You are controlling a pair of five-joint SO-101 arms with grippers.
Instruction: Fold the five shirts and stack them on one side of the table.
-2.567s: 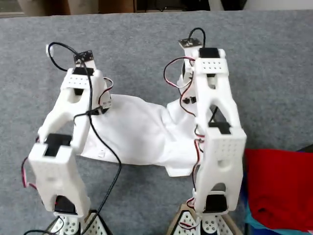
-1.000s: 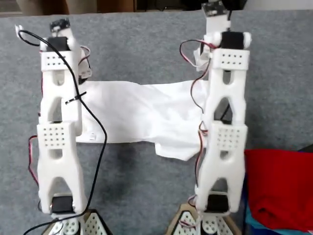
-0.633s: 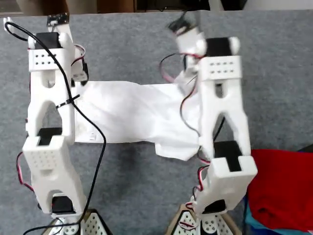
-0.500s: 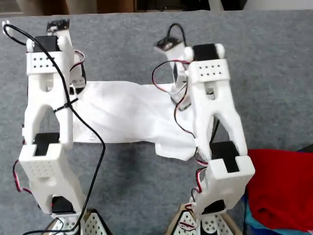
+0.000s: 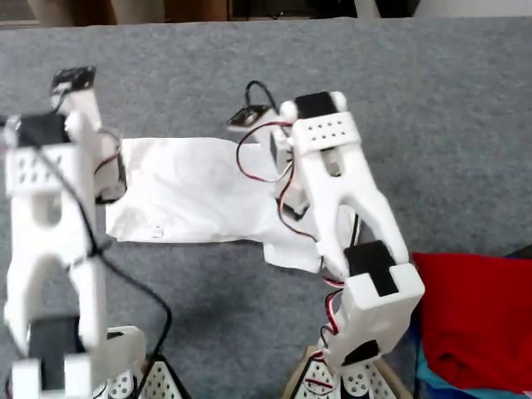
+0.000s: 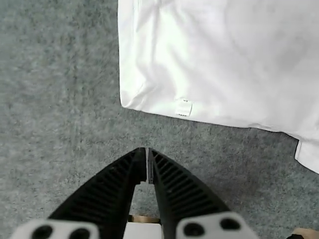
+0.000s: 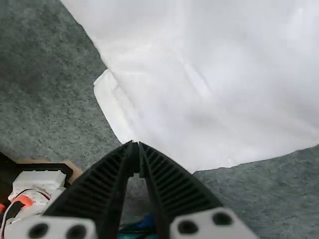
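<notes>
A white shirt point(image 5: 191, 191) lies spread flat on the grey table, folded into a wide band with a sleeve point(image 5: 291, 249) sticking out at its near right. My left gripper point(image 6: 147, 150) is shut and empty over bare table, just off the shirt's point(image 6: 214, 59) near left corner with its small label point(image 6: 183, 107). My right gripper point(image 7: 135, 144) is shut and empty, its tips above the shirt's point(image 7: 209, 74) edge beside the sleeve hem point(image 7: 112, 99). In the high view the left arm point(image 5: 46, 191) stands at the shirt's left end and the right arm point(image 5: 332, 183) crosses its right part.
A folded red shirt point(image 5: 474, 316) lies at the near right on a teal one point(image 5: 432, 370). Grey carpet-like table point(image 5: 449, 125) stretches open behind and to the right. Both arm bases stand at the near edge.
Both arms have drawn back from the shirt's far edge and swung left. The left one now hangs off the shirt's left end and the right one over its right part. The shirt lies flatter.
</notes>
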